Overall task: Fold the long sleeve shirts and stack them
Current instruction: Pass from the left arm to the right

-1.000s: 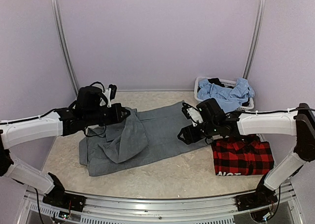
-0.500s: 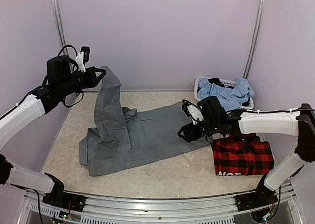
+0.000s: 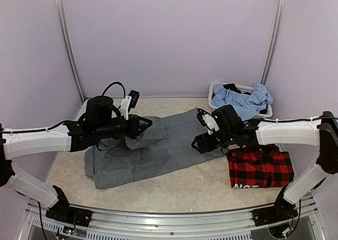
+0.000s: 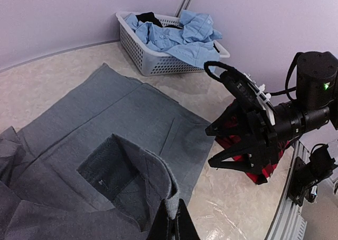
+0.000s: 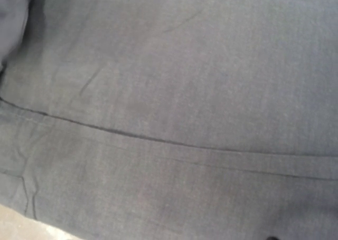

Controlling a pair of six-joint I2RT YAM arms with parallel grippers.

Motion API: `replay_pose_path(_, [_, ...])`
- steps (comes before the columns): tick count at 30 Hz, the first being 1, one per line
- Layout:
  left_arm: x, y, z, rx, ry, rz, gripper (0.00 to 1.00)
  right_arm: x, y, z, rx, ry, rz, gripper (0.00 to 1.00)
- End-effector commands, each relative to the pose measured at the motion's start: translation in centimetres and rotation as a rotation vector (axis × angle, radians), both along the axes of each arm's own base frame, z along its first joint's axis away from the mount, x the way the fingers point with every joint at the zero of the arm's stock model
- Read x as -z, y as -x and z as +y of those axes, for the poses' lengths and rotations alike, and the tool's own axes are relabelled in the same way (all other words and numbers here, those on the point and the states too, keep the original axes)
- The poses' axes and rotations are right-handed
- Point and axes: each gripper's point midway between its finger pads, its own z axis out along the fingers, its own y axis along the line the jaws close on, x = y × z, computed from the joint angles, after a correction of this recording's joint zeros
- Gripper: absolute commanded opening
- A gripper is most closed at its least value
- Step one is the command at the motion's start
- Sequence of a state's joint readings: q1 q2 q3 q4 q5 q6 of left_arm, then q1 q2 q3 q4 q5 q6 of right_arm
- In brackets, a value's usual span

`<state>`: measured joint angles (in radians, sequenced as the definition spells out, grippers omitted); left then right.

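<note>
1. Folding plain grey button-up shirt (image 3: 163, 154), flat mid-table; red-black plaid flannel shirt (image 3: 261, 166) folded just beside, R.
2. L claw (image 4: 171, 221) pinched on grey sleeve (image 4: 132, 169); R claw (image 4: 212, 147) apart over shirt edge.
3. Next, prob.: lay sleeve across.

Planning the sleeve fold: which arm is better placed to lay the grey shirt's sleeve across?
Left. The left claw is shut on a sleeve of the grey shirt, above its body. The right claw hangs open, empty, at the shirt's edge.
</note>
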<state>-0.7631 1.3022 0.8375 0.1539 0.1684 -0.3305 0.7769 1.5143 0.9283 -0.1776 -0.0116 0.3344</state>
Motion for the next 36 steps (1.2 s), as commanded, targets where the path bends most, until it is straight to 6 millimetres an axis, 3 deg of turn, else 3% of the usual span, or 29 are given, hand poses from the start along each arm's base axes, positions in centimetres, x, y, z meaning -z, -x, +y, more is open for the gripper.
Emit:
replay_pose_path(1, [0.7,0.0,-4.5,-0.025,0.041,-0.012,0.0,-0.2,-0.2,-1.2,0.11,-0.046,0.023,0.75])
replay_pose_path(5, [4.8,1.0,-8.0,-0.02,-0.042,0.017,0.0,-0.4,0.0,-1.9,0.157,-0.12,0.042,0.78])
replay_pose_path(14, [8.8,3.3,-12.4,0.07,-0.082,0.046,0.0,1.3,0.1,-3.2,0.211,-0.099,0.079,0.79])
replay_pose_path(18, [10.0,4.6,-13.7,0.146,-0.088,0.05,0.05,1.8,0.6,-3.9,0.234,-0.111,0.099,0.79])
replay_pose_path(26, [12.5,6.3,-14.5,0.221,-0.111,0.076,0.0,0.9,2.8,-4.4,0.27,-0.241,0.171,0.78])
replay_pose_path(30, [13.0,7.2,-14.8,0.234,-0.121,0.072,0.0,-0.6,3.7,-3.4,0.258,-0.373,0.217,0.78])
replay_pose_path(36, [13.7,8.2,-14.8,0.238,-0.115,0.078,0.0,0.7,4.6,-1.2,0.206,-0.456,0.331,0.77])
